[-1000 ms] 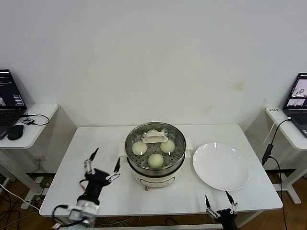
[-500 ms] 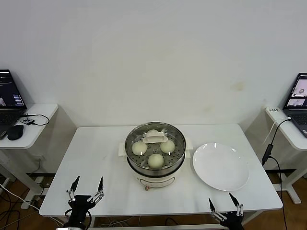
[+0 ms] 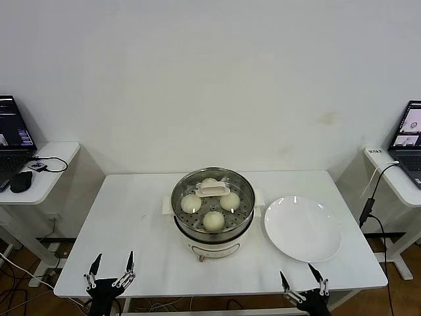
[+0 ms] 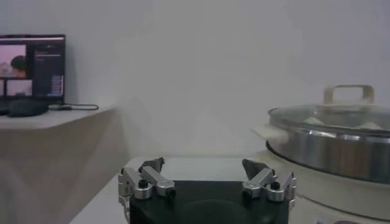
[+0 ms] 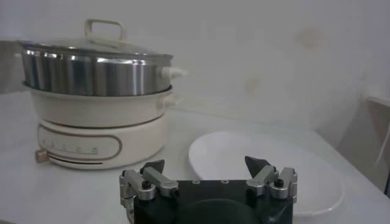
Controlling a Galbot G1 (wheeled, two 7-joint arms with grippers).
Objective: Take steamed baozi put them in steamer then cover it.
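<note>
Now: left claw (image 3: 112, 266) raised, open | right claw (image 3: 302, 277) low, open

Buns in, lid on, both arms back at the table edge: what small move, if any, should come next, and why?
Probably none beyond parking. All four baozi sit inside the steamer, the cover rests level on its rim, and the plate is bare. The left gripper and right gripper are open and empty at the near edge, so I'd just lower both arms.
</note>
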